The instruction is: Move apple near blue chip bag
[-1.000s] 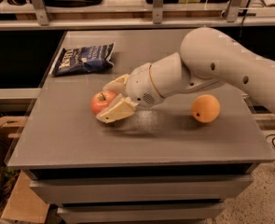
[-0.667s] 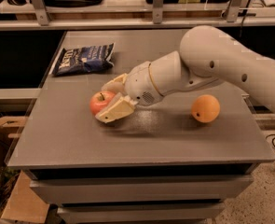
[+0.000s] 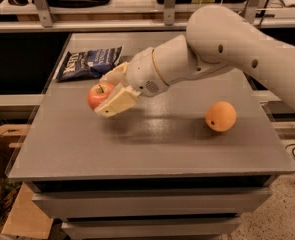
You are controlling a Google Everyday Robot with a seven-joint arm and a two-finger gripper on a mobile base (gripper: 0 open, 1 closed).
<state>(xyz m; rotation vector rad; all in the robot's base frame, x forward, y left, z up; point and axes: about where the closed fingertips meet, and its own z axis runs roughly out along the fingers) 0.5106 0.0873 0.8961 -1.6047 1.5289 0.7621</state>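
Observation:
The red apple (image 3: 99, 94) is held between the two cream fingers of my gripper (image 3: 108, 90), lifted a little above the grey table (image 3: 147, 139) at its left middle. One finger (image 3: 116, 102) lies in front of the apple, the other behind it. The blue chip bag (image 3: 89, 62) lies flat at the table's back left, just beyond the apple and the gripper. My white arm reaches in from the right.
An orange round fruit (image 3: 220, 116) sits on the right side of the table. A shelf with metal posts (image 3: 169, 4) runs behind the table. A cardboard box (image 3: 2, 139) stands on the floor at the left.
The gripper has risen and moved back toward the blue chip bag, carrying the apple with it. The orange fruit has not moved.

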